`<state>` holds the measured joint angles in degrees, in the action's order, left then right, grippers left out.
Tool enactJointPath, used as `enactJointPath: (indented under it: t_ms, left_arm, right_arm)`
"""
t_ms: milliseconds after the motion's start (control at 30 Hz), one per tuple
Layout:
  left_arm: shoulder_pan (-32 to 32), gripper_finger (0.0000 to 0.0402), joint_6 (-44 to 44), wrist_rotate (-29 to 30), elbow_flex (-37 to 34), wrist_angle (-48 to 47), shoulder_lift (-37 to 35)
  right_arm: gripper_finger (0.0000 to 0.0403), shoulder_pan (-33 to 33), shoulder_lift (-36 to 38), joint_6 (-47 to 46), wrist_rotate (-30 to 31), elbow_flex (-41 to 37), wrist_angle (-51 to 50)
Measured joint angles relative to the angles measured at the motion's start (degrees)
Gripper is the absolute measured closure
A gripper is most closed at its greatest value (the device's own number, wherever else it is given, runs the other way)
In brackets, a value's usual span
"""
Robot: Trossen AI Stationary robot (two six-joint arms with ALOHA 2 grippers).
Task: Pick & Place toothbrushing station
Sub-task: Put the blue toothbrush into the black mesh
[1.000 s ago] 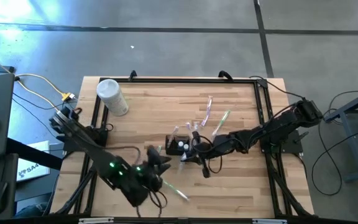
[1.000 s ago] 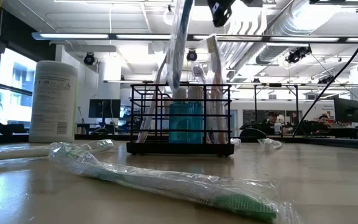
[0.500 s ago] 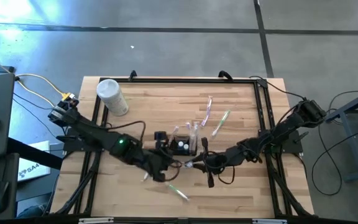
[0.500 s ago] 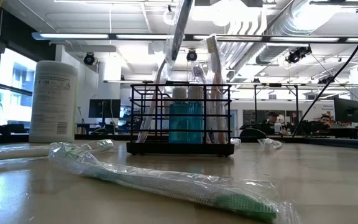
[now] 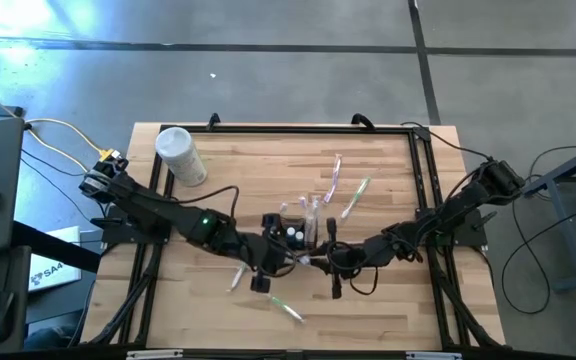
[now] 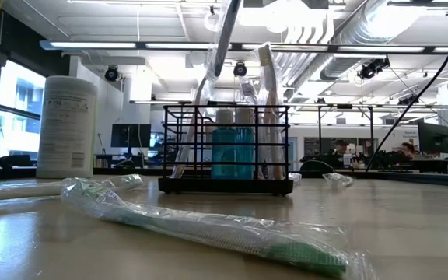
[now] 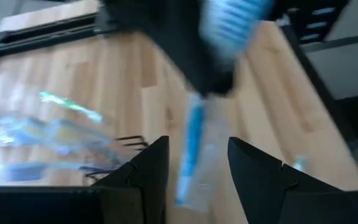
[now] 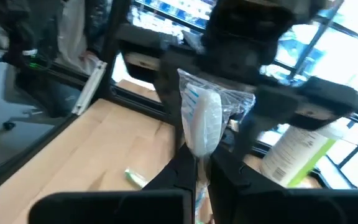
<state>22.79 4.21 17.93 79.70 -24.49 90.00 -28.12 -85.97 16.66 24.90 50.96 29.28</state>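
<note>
The caddy (image 5: 293, 232) stands mid-table, just behind both grippers' meeting fingers. A wrapped toothbrush (image 5: 286, 307) lies before them; 1 canister (image 5: 180, 155) stands far behind-left.

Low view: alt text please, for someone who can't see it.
A black wire caddy stands mid-table holding two teal bottles and wrapped toothbrushes. A wrapped green toothbrush lies in front of it, and a white cylindrical container stands at the left. No fingers show.
</note>
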Motion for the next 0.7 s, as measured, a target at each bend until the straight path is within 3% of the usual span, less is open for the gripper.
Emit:
enactJointPath:
  t_ms: [133, 700]
  left_arm:
    - [0.11, 0.0240, -0.53, -2.64, -0.02, 2.06, 0.00]
    - [-1.03, 0.0240, -0.66, -1.90, 0.02, 6.58, 0.88]
  right_arm:
    - [0.0393, 0.00, 0.00, 0.04, 0.24, 0.00, 0.11]
    - [0.0393, 0.00, 0.00, 0.11, 0.20, 0.00, 0.41]
